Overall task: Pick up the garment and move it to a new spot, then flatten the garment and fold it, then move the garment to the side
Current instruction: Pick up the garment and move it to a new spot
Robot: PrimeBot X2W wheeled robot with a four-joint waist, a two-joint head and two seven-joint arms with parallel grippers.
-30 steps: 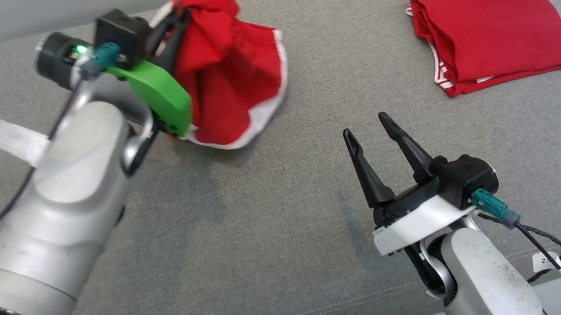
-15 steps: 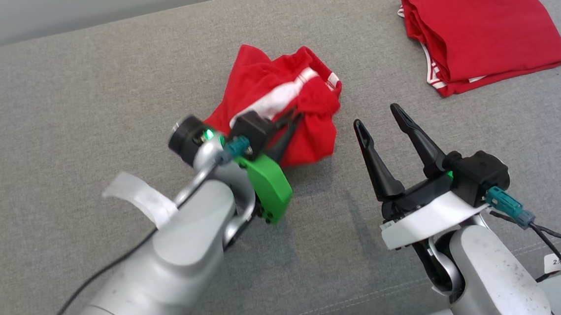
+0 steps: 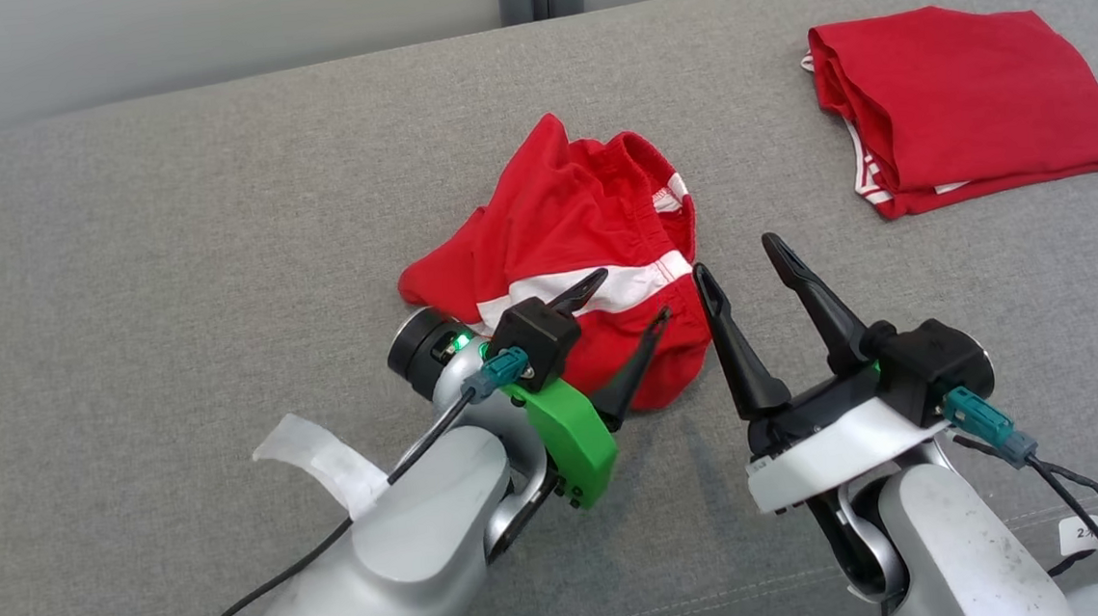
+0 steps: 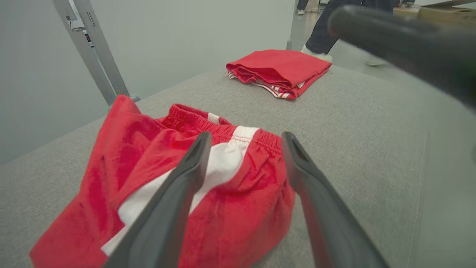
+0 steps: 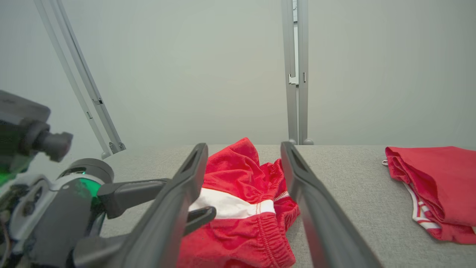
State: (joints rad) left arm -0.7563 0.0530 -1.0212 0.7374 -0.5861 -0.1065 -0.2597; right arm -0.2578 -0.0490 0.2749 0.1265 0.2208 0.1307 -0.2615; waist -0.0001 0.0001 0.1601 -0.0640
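Now | grey cushion [image 3: 170, 276], pale wall [image 5: 186, 74] | garment [image 3: 581, 219] crumpled | left fingers [image 3: 635, 365] spread | right fingers [image 3: 738, 348] spread

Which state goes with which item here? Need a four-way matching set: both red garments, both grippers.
Column 1
1. crumpled shorts
2. folded garment
3. left gripper
4. right gripper

Column 2
A. open, just right of the crumpled shorts
B. neat stack at the far right of the cushion
C. open, fingers over the crumpled shorts
D. bunched up near the middle of the cushion

Pairs: 1-D, 2-B, 3-C, 4-A
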